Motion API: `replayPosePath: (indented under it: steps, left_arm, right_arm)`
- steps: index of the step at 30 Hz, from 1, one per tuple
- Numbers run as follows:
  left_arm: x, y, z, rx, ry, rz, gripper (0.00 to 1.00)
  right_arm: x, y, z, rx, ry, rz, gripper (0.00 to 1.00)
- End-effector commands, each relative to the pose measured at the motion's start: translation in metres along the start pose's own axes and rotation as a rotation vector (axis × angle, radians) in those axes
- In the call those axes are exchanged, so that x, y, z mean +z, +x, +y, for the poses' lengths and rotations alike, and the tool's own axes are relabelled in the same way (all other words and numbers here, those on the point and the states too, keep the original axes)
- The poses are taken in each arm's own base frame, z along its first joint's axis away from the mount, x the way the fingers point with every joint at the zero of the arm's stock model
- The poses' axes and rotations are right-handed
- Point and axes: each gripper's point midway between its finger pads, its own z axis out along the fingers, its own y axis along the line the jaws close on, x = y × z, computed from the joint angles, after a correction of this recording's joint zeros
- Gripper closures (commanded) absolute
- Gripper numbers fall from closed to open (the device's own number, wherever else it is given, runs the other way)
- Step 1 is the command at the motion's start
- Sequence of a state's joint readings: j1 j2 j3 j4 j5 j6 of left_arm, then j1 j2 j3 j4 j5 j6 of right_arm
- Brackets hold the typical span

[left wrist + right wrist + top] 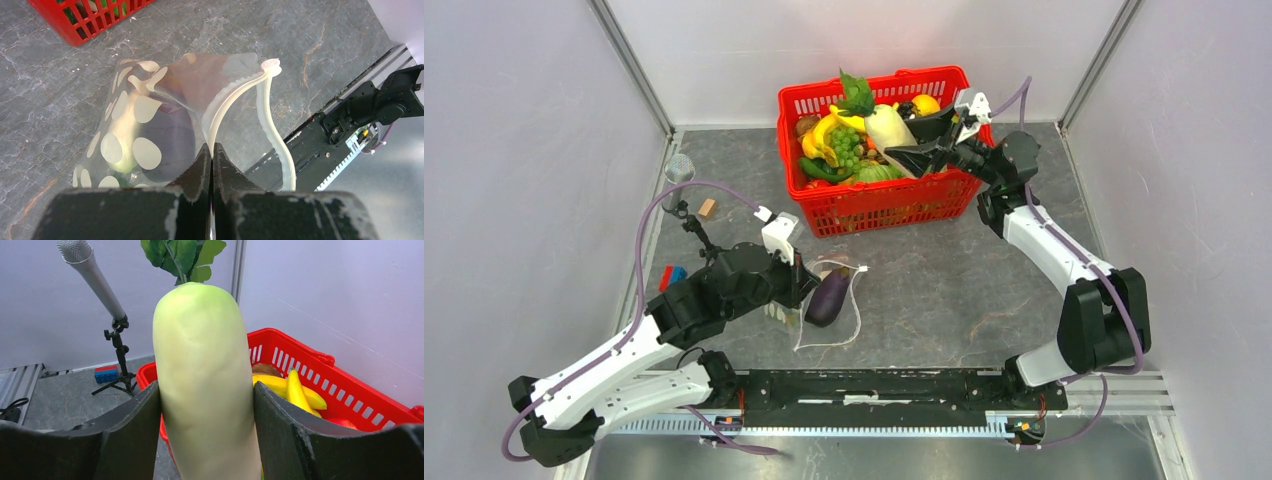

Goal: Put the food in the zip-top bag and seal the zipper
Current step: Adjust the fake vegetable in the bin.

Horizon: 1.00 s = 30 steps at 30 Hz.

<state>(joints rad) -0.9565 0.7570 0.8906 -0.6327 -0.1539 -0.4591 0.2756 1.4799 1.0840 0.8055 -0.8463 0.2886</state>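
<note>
The clear dotted zip-top bag (829, 305) lies on the table left of centre with a purple eggplant (826, 298) in it. My left gripper (212, 150) is shut on the bag's whitish zipper strip (227, 102) and holds the mouth open; the other lip (274, 130) curves free. The eggplant (165, 140) and something green show through the dots. My right gripper (206, 405) is shut on the white radish (205, 380) with green leaves (182, 255), held above the red basket (879, 200). In the top view the radish (889, 128) is over the basket's middle.
The red basket (300, 355) holds bananas (824, 135), green grapes (846, 148), a yellow citrus (924, 103) and other toy food. A microphone on a small tripod (100, 285), a blue and red block (672, 276) and a small wooden block (707, 208) stand at the left.
</note>
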Motion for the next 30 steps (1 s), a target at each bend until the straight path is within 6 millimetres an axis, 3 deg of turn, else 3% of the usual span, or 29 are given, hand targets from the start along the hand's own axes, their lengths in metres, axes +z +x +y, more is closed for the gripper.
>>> replayPosePath:
  steps: [1,5,8,11,13,17,20,22,26,30]
  left_arm:
    - [-0.002,-0.014,-0.009,-0.048,0.038,-0.052,0.98]
    - [0.001,-0.013,-0.011,-0.047,0.044,-0.042,0.98]
    - [0.003,-0.012,-0.013,-0.048,0.05,-0.041,0.98]
    - [0.005,-0.014,-0.014,-0.044,0.05,-0.039,0.98]
    - [0.004,-0.014,-0.015,-0.042,0.054,-0.036,0.98]
    - [0.001,-0.012,-0.012,-0.049,0.051,-0.045,0.98]
    - [0.001,-0.011,-0.01,-0.045,0.042,-0.045,0.98]
    - [0.003,-0.011,-0.011,-0.043,0.046,-0.044,0.98]
    - [0.005,-0.011,-0.015,-0.037,0.064,-0.033,0.98]
    - [0.004,-0.01,-0.015,-0.035,0.067,-0.033,0.98]
  right_arm:
    - [0.005,-0.003,-0.014,-0.039,0.041,-0.004,0.85]
    - [0.02,0.034,-0.051,-0.002,0.114,0.172,0.84]
    - [0.039,0.073,-0.049,0.039,0.031,0.337,0.65]
    - [0.05,0.093,-0.059,0.041,0.056,0.492,0.42]
    - [0.04,0.09,-0.078,0.036,0.185,0.564,0.35]
    - [0.007,0.047,-0.101,-0.106,0.425,0.53,0.12]
    - [-0.012,0.029,-0.108,-0.138,0.478,0.554,0.09]
    - [-0.023,0.028,-0.112,-0.151,0.507,0.619,0.08]
    - [-0.064,0.034,-0.139,-0.112,0.762,0.681,0.08]
    - [-0.093,0.061,-0.143,-0.059,0.854,0.812,0.09]
